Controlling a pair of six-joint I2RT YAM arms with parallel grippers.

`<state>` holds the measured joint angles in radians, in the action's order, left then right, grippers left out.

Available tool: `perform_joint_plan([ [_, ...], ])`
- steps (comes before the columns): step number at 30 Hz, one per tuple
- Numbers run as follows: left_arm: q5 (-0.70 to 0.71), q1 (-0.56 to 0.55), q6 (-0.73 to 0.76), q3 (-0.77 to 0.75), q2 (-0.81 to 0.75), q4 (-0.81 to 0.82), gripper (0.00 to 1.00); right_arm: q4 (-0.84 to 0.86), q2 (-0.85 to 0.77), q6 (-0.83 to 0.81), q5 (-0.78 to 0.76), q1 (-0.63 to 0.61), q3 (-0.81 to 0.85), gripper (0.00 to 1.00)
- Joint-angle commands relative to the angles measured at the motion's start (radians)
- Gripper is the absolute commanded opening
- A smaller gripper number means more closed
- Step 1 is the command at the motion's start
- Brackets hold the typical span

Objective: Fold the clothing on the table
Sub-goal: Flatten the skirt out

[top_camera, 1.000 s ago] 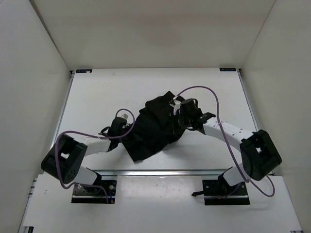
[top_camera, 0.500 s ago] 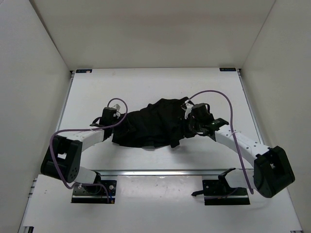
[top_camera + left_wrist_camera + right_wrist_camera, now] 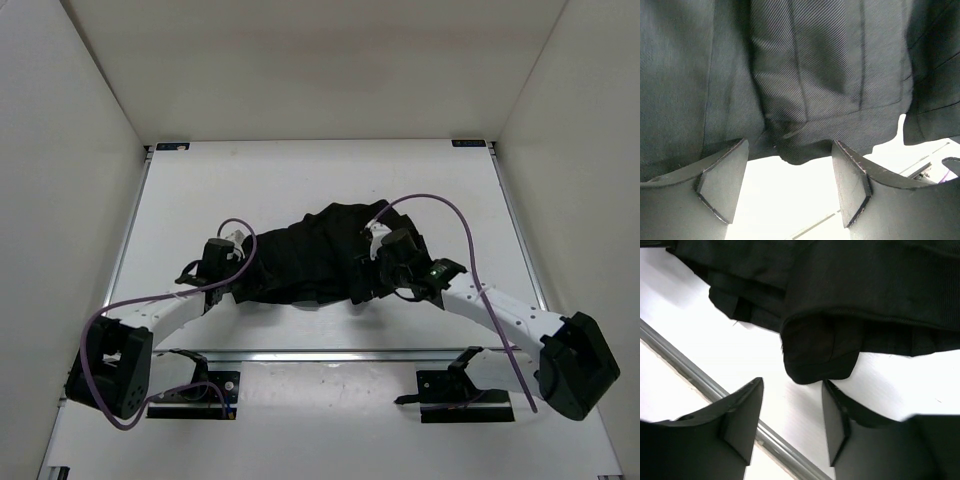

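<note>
Limp, light and likely to sag, the black pleated garment lies bunched on the table just beyond its near rail, probably best pinched at hemmed corners, where left gripper and right gripper hover spread, empty.

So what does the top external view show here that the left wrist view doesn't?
Only top external: the whole clothing as one bunched black heap mid-table, the right tool at its right end, and the purple cables. Only left wrist: the left tool up close, its fingers apart with nothing pinched, plus the fabric's fine weave and pleat creases. Both: the black clothing lying on the white table, with the left tool at the heap's left end.
</note>
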<state>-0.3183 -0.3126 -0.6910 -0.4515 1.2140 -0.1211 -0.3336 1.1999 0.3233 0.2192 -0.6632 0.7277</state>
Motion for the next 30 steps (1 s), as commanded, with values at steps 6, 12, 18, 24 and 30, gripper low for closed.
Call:
perform_joint_plan([
  [6, 0.031, -0.031, -0.058, 0.050, -0.044, 0.026, 0.78, 0.111, -0.091, -0.020, -0.126, -0.061, -0.094, 0.44],
  [12, 0.031, -0.046, -0.091, 0.068, -0.039, 0.060, 0.78, 0.165, -0.025, -0.018, -0.112, -0.102, -0.094, 0.45],
  [18, 0.025, -0.052, -0.105, 0.069, -0.036, 0.086, 0.78, 0.196, 0.108, -0.010, -0.182, -0.151, -0.073, 0.40],
  [24, 0.047, -0.062, -0.090, 0.060, -0.013, 0.086, 0.76, 0.182, 0.051, 0.013, -0.164, -0.070, -0.088, 0.00],
  [30, 0.051, -0.083, -0.084, 0.045, 0.033, 0.086, 0.77, 0.228, -0.150, 0.120, 0.051, 0.122, -0.235, 0.00],
])
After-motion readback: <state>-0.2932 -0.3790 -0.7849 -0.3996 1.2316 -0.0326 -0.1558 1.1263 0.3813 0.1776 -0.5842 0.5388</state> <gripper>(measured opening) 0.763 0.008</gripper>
